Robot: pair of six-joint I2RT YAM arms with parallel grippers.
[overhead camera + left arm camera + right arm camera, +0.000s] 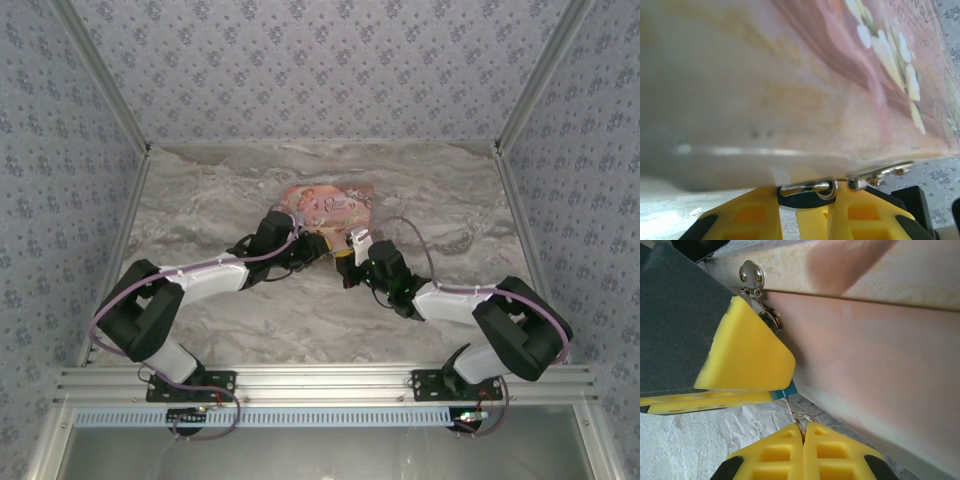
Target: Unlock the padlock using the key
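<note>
Padlock (786, 390): only a blue sliver shows, against the tin's (328, 205) near side wall, just beside the hasp (752, 274). Left gripper (807, 200) is narrowly parted, fingers (745, 350) pinching that blue body. A metal loop (812, 189) sits between its tips, against the tin's lower edge. Right gripper (803, 432) is pressed together, tips just near of the padlock, well above the table (700, 440). A thin sliver (799, 416) pokes out at its tips, too small to tell what. Both arms meet at the tin's near edge, mid-table.
</note>
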